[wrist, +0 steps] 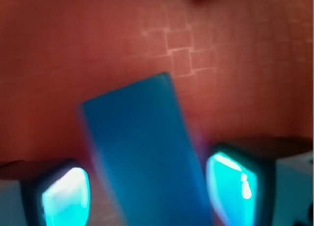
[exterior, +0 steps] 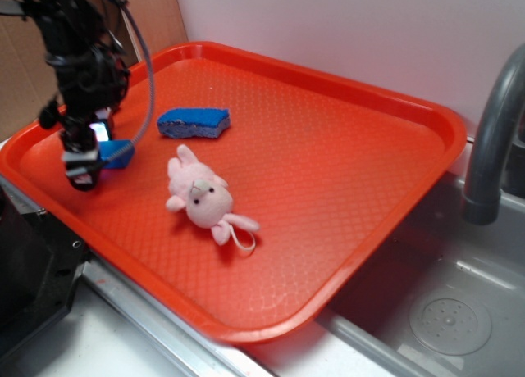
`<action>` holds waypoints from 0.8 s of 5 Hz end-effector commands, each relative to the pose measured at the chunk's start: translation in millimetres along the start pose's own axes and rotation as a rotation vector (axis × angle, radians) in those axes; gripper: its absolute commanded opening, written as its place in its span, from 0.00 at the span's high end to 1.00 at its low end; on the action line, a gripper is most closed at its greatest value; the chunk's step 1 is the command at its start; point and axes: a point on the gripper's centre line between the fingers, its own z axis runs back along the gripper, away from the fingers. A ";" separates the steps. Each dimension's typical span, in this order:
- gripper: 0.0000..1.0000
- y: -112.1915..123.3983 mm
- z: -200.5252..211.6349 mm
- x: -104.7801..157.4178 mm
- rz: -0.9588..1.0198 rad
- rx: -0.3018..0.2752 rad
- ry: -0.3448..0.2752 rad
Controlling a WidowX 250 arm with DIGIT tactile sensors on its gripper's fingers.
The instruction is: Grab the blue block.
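The blue block lies on the orange tray near its left rim. In the wrist view the blue block is a smooth brick, turned at a slant and reaching down between the two fingertips. My gripper is lowered over it and stands open. The left pad has a gap of tray showing beside the block. The right pad sits very close to the block's edge; whether it touches is unclear. The wrist view is blurred.
A rough blue sponge piece lies to the right of the block and a little behind it. A pink plush toy lies to its right. The tray's raised rim runs close on the left. A grey faucet and a sink are at the right.
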 end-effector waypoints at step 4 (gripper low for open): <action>1.00 -22.0 175.9 0.4 0.788 0.005 -0.241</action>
